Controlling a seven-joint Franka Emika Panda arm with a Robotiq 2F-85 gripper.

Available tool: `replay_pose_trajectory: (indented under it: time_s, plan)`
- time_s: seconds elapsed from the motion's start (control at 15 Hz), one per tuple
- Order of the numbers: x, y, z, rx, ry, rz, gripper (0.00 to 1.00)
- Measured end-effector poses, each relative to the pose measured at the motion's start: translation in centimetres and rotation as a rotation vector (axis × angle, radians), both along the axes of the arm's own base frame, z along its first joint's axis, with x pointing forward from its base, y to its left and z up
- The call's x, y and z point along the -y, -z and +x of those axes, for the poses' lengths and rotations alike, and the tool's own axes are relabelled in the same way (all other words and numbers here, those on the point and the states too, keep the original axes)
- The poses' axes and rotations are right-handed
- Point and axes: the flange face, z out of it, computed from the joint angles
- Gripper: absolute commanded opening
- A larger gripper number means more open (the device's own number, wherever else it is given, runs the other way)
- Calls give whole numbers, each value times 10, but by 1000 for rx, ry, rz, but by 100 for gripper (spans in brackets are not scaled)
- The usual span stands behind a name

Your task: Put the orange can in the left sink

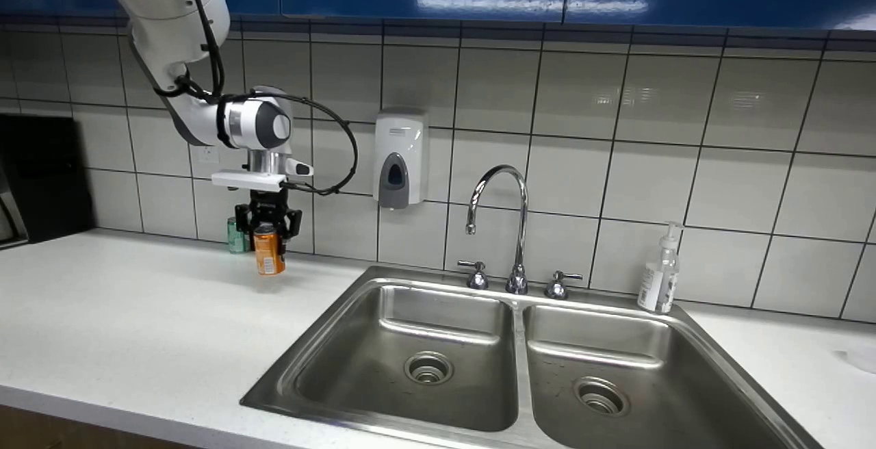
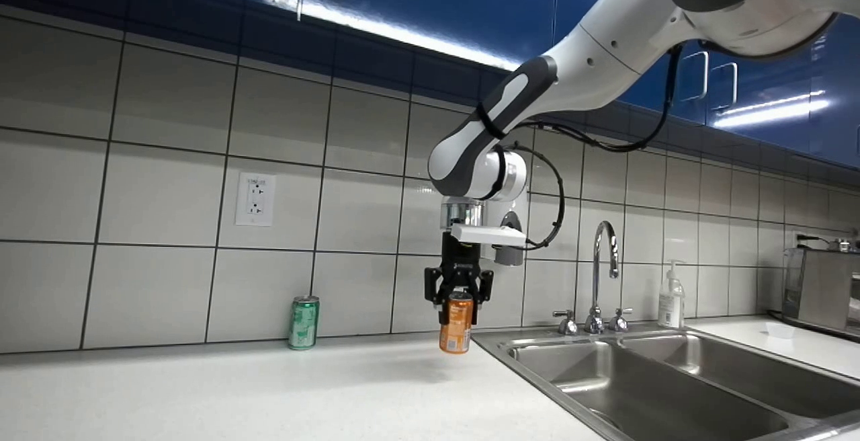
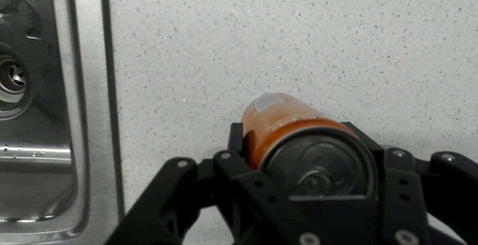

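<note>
The orange can (image 1: 269, 261) hangs a little above the counter, left of the double sink; it also shows in an exterior view (image 2: 457, 335) and in the wrist view (image 3: 283, 116). My gripper (image 1: 268, 240) is shut on its upper part, with a finger on each side; the gripper also shows in an exterior view (image 2: 459, 314) and in the wrist view (image 3: 298, 140). The can's dark silvery top faces the wrist camera. The left sink (image 1: 356, 360) lies right of the can, with its drain in view. It also shows in an exterior view (image 2: 645, 387) and at the wrist view's left edge (image 3: 33, 192).
A green can (image 2: 304, 323) stands on the counter by the wall. The tall faucet (image 1: 523, 230) with two handles rises behind the sink. A soap bottle (image 1: 660, 278) stands at the right basin's back corner. A white dispenser (image 1: 401, 161) hangs on the tiled wall.
</note>
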Motion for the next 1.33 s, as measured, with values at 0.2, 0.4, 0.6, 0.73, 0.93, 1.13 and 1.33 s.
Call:
replay_pose_trajectory:
  time_s: [0.2,0.4,0.6,0.73,0.93,1.13,1.33]
  plan:
    - [28,0,-6,-10,41,-10,40]
    - [62,3,-14,-21,91,-20,40]
    - [95,5,-22,-24,142,-27,40]
    - [116,5,-28,-27,167,-31,40]
    - [148,4,-38,-34,189,-34,40]
    - [177,5,-48,-45,197,-35,40]
    - [205,12,-59,-64,199,-34,40]
